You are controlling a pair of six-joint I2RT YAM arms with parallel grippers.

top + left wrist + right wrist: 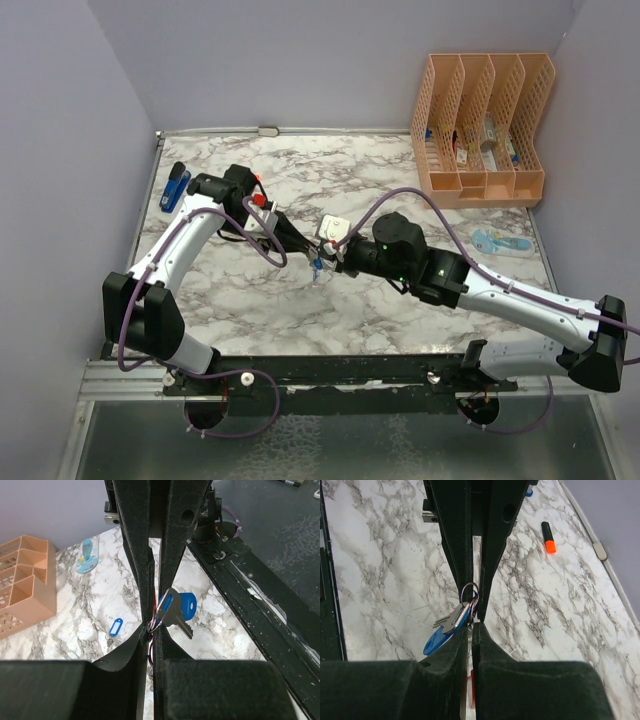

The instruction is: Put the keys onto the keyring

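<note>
Marble tabletop from above: left gripper and right gripper meet tip to tip, with the blue keys just below them, equally near to both.

Left wrist: the jaws are almost closed, pinching the keyring. One key sticks out to their right, slanted.

Right wrist: the jaws are nearly closed on the same ring. The key lies to their left, its long axis slanted and its head lowest.

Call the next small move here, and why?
Probably open the left gripper, keeping the right gripper shut on the ring and keys: both are shut at one spot, silver keyring showing between the left fingers, key dangling beside them.
</note>
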